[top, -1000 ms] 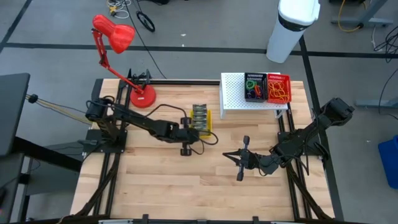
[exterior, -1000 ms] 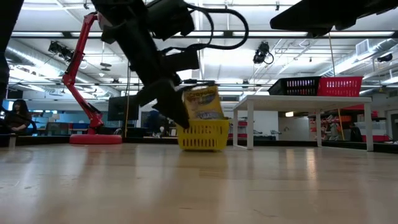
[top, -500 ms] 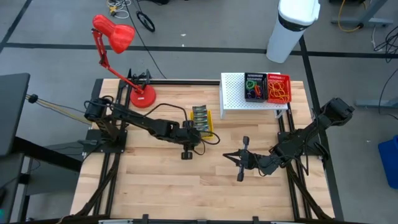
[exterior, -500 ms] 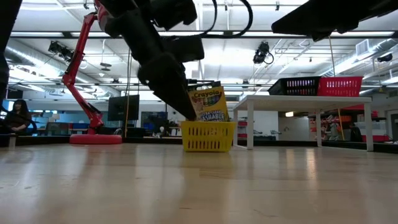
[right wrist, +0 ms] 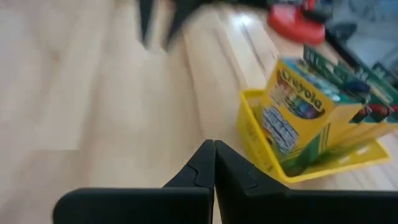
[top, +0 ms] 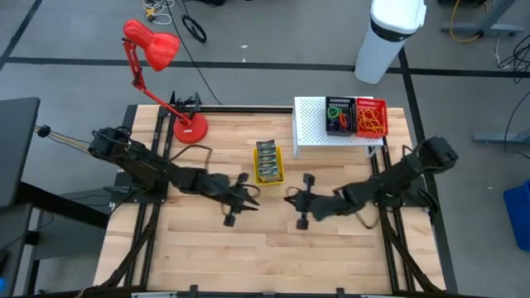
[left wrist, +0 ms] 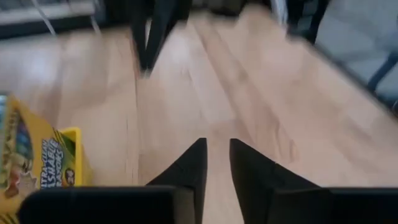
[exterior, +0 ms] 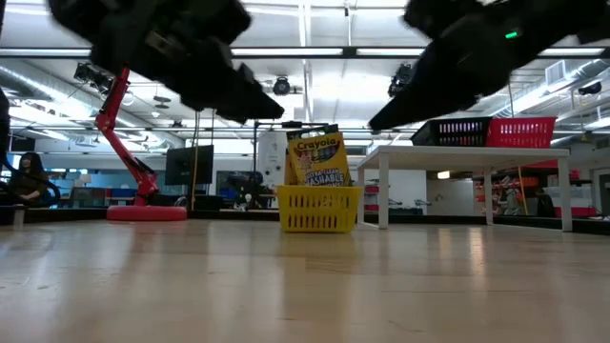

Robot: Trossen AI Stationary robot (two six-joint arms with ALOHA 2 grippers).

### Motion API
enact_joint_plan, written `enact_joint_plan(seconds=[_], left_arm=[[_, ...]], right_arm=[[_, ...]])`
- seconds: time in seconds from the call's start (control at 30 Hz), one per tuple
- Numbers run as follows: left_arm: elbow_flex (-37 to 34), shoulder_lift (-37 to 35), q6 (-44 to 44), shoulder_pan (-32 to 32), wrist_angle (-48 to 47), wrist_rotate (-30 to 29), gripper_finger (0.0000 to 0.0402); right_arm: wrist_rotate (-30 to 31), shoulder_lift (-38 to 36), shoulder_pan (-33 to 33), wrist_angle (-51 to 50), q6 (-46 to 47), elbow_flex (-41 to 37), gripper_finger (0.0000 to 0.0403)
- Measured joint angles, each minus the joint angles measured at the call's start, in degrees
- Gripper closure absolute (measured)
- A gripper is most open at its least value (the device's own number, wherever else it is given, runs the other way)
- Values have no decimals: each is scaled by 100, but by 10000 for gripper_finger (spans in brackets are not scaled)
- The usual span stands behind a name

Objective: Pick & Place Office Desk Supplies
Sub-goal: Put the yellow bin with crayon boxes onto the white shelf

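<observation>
Tabletop: crayon boxes [top: 267,157] in yellow basket [top: 276,172], between both end effectors.

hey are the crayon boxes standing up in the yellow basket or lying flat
Standing up. In the low view the crayon boxes rise upright above the yellow basket rim.

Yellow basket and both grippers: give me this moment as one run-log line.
crayon boxes: upright in yellow basket | left gripper: slightly open, empty, beside basket | right gripper: shut, empty, facing basket

Both wrist views are blurred, and the crayon boxes [left wrist: 28,158] look cut off at the frame's edge.
</observation>
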Motion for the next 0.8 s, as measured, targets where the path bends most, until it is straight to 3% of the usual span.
enact_joint_plan(seconds=[0.13,0.4,0.57,0.8], left_arm=[[-1130,-97,-153,3,2253,-69,343],[-2605,-97,-186,11,5524,-300,348],[-3010,-97,-250,18,6187,-751,348],[-3039,-92,-276,52,6194,-859,348]], right_arm=[[-148,504,-443,-1086,-64,889,388],[-175,1618,-850,-2871,-602,2396,304],[270,2074,-832,-3190,-1096,2886,272],[383,2294,-923,-3233,-1491,3029,267]])
